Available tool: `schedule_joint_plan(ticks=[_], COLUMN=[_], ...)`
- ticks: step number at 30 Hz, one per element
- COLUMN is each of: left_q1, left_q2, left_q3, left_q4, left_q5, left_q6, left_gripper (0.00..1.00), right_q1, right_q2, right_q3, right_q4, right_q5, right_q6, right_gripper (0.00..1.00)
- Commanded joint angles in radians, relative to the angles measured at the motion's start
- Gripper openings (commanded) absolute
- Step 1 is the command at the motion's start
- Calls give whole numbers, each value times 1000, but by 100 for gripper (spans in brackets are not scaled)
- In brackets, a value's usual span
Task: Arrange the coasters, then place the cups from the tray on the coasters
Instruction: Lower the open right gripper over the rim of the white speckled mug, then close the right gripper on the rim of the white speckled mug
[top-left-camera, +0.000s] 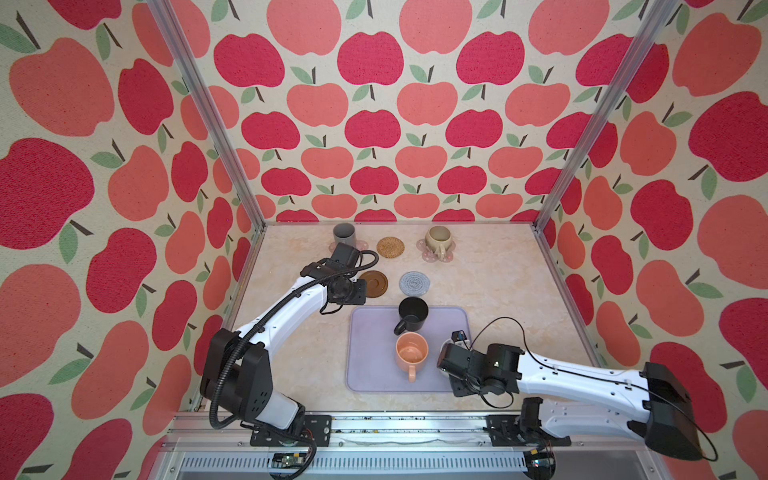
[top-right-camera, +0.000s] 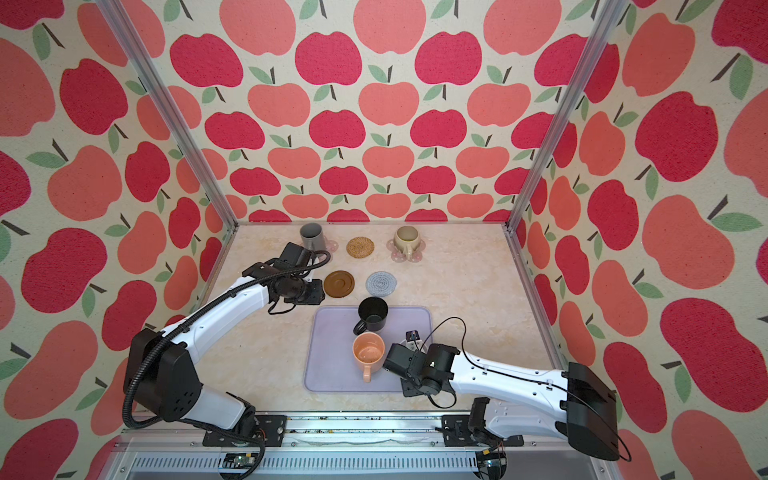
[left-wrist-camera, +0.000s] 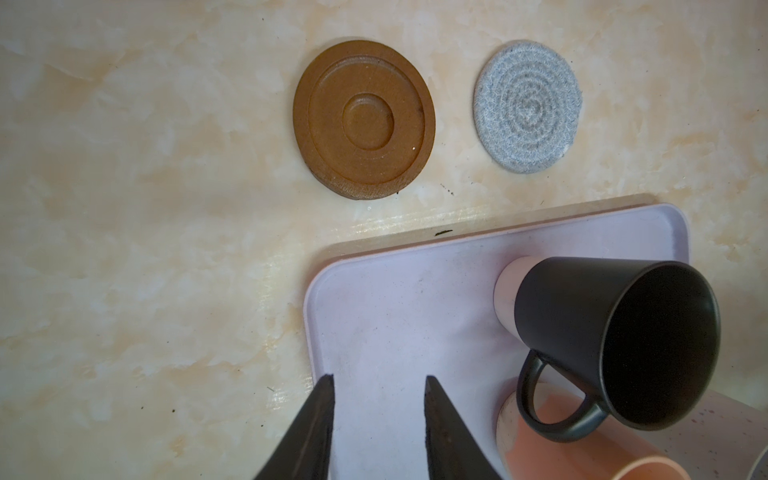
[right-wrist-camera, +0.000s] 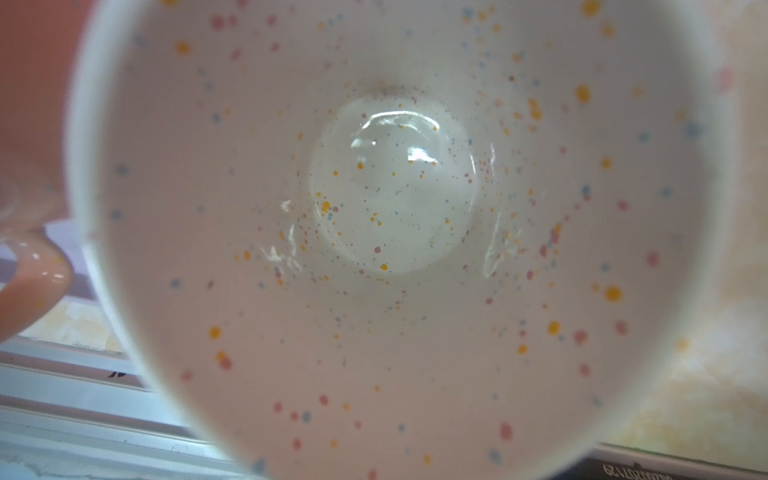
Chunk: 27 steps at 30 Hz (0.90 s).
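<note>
Reference: lavender tray (top-left-camera: 370, 370), flat on the surface (top-left-camera: 498, 286).

- On the tray, far edge: black cup (top-left-camera: 412, 313), upright.
- On the tray, middle: peach-orange cup (top-left-camera: 411, 353), upright.
- At the tray's right edge: speckled white cup (right-wrist-camera: 395, 187), its inside filling the right wrist view.
- Just beyond the tray's far edge: dark brown coaster (top-left-camera: 374, 284) and grey crocheted coaster (top-left-camera: 414, 282), both bare.
- Farther beyond the tray: rattan coaster (top-left-camera: 390, 247), bare.
- Left of it: left pink flower coaster (top-left-camera: 363, 243), under the tall grey cup (top-left-camera: 344, 237).
- Right of it: right pink flower coaster (top-left-camera: 426, 253), under the beige-olive cup (top-left-camera: 438, 239).
- Left fingers (left-wrist-camera: 316, 424): narrow gap, nothing between, above the tray's far left corner.
- Right fingers: narrow gap at the speckled white cup, hidden in every view. Cannot tell whether gripping the cup.
</note>
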Motion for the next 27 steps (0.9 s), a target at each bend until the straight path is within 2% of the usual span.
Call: schedule_joint_plan(ticks=[1, 5, 11, 12, 15, 20, 27], left_q1=[5, 10, 22, 23, 24, 28, 33], left_q2=[15, 18, 20, 22, 25, 23, 18], left_q3=[-7, -2, 0, 1, 5, 6, 7], left_q4=[3, -2, 1, 1, 0, -5, -5], left_q5=[16, 13, 16, 18, 19, 17, 21], left_q6=[-8, -7, -7, -7, -7, -6, -7], left_gripper=[38, 38, 38, 38, 38, 38, 38], right_q1=[-72, -134, -171, -174, -179, -184, -192], right_q2=[-13, -2, 32, 40, 74, 113, 104], right_q3=[-10, 2, 16, 19, 40, 68, 78], right_q4=[1, 19, 62, 69, 74, 74, 74], right_q5=[49, 33, 21, 20, 19, 23, 40], right_q6=[-72, -149, -224, -234, -248, -265, -259], right_gripper=[6, 7, 10, 12, 24, 34, 37])
